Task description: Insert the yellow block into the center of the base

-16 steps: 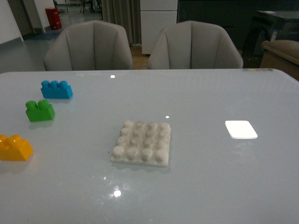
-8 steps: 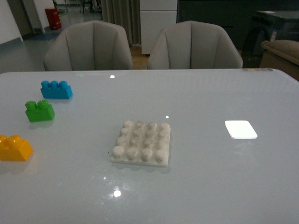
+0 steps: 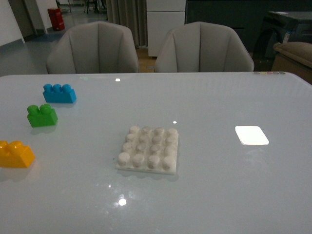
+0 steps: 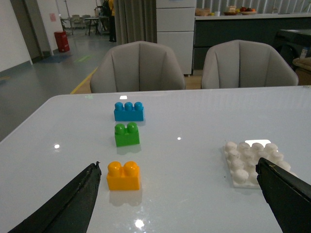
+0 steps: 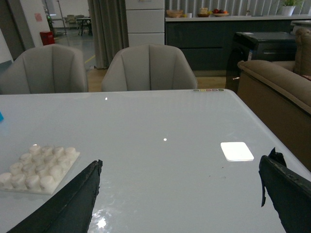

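Plainly, the left gripper (image 4: 178, 167) is the one facing the work. It is hanging wide open and empty above the counter (image 4: 194, 121), with its dark fingers (image 4: 73, 204) showing at the edges of its wrist view and nothing between them. The yellow block (image 4: 123, 175) is sitting on the counter just ahead of this gripper, studs up, off toward one finger and close beyond its tip. The base (image 4: 252, 162) is lying ahead of the other finger, apart from the block. The block's long axis is running along the line from finger to finger, so, as I judge it, the jaws would be closing on its short ends unless the wrist is turned first. Farther from the gripper, the green brick (image 4: 127, 135) and then the blue brick (image 4: 129, 111) are standing in a row beyond the block.

The right gripper (image 5: 181, 165) is likewise gaping open and carrying nothing. Ahead of it the base is lying off past one finger and the glossy white square (image 5: 236, 151) nearer the other, and no yellow block is showing in its view. Neither arm is appearing in the front view, where the block is resting at the robot's far left, well apart from the base at the middle. So the left arm is looking the nearer, and its reach is pointing forward and slightly outward, away from the base. Nothing is sitting on the base's studs yet.
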